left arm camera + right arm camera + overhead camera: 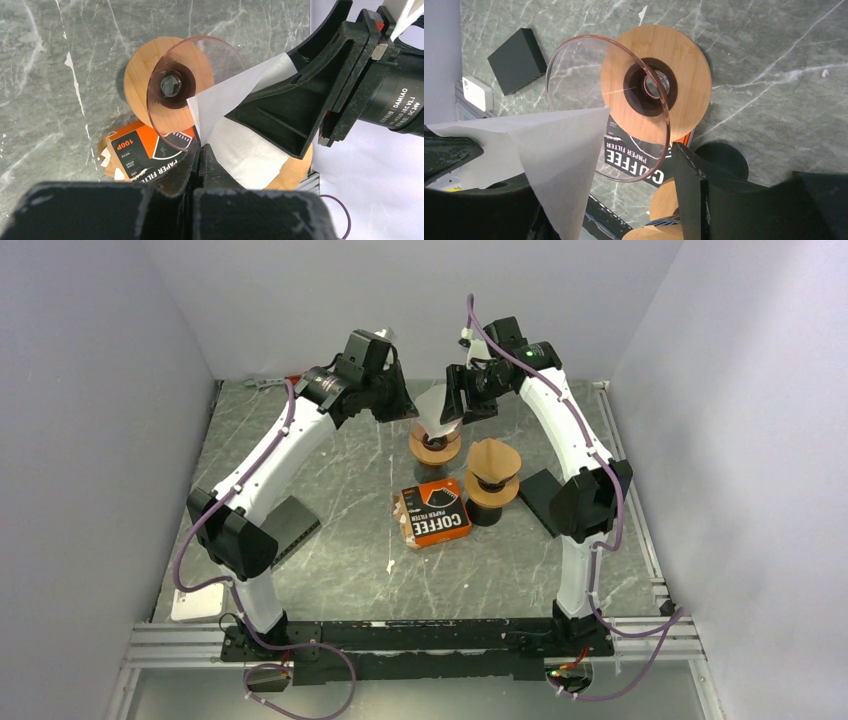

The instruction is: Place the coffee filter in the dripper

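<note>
The coffee filter (225,100) hangs just above the glass dripper (644,85), tip aimed at its mouth. The left end effector (201,150) is clenched on its edge to steady it. The right end effector (455,408), released, has one finger under the paper, likely to spread the cone.

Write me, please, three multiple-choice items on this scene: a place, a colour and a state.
1. Where is the coffee filter? A. flat on the table B. over the glass dripper C. beside the arms' bases
2. What colours is the filter box? A. orange and black B. blue and white C. green and yellow
3. How is the left gripper? A. wide open B. shut on nothing C. shut on the filter
1 B: the paper hangs above the glass cone. 2 A: its top shows both. 3 C: its closed tips pinch the paper's edge.
</note>
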Controlling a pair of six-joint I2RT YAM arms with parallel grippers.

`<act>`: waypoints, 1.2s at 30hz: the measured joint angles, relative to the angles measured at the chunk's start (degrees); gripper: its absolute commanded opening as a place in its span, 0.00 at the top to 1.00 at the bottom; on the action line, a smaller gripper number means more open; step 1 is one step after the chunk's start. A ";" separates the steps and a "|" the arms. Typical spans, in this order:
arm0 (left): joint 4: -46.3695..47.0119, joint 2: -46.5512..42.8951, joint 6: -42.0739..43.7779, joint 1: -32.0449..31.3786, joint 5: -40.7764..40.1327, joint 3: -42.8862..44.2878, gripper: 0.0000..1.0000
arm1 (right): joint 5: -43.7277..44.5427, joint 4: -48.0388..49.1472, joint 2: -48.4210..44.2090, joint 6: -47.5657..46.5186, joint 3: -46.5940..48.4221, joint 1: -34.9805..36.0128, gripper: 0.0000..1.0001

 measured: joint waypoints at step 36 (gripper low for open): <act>-3.39 9.33 0.48 1.73 3.54 1.57 0.94 | 3.93 0.39 4.83 -1.84 -2.05 0.00 0.36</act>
